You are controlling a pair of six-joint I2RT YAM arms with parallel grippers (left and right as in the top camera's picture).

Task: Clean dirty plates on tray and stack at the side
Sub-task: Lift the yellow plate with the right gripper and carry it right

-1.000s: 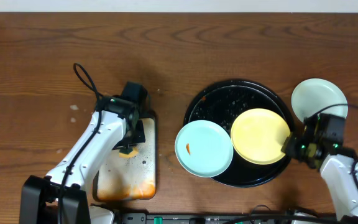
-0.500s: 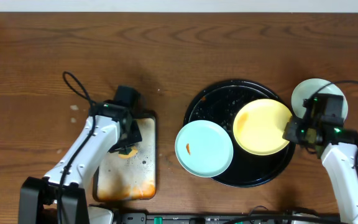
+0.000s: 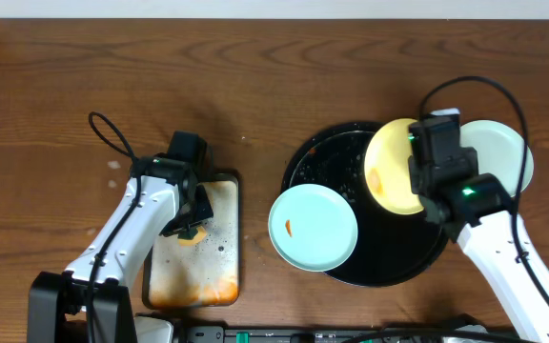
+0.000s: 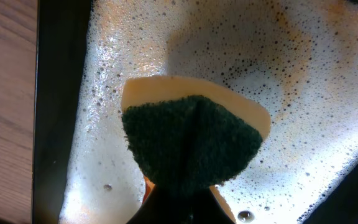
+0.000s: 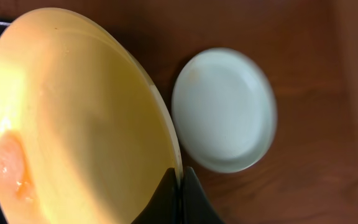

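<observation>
Nearest you, at the near-left of the worktop [image 3: 351, 67], your left gripper [image 4: 179, 194] is clamped on the sponge [image 4: 191, 146], green scouring face towards the camera, just above the soapy pan [image 4: 303, 93]. It looks well loaded with suds, so you probably need no more dipping.

Next out, the blue plate [image 3: 313, 227] lies flat on the near-left rim of the tray [image 3: 327, 157] and overhangs it. It has a small orange mark on it and waits its turn.

Farther back, over the tray's far-right part, your right gripper [image 5: 180, 186] is pinched on the thin rim of the yellow plate [image 5: 73, 112]. The plate is lifted and tilted steeply, and its orange smear [image 5: 11, 165] sits away from the pinched edge. This looks like the scrubbing step for this plate.

- Hold the plate over the tray so drips fall there.
- Turn its smeared face towards the left arm and carry the sponge across to it.
- Wipe lightly: the smear is far from the grip, so a hard push could lever the plate out of the fingers.
- Stroke towards the held rim, not away from it.

Farthest, on the bare worktop just beyond the tray's right edge, the pale plate [image 5: 224, 109] lies flat and marks where the stack goes
</observation>
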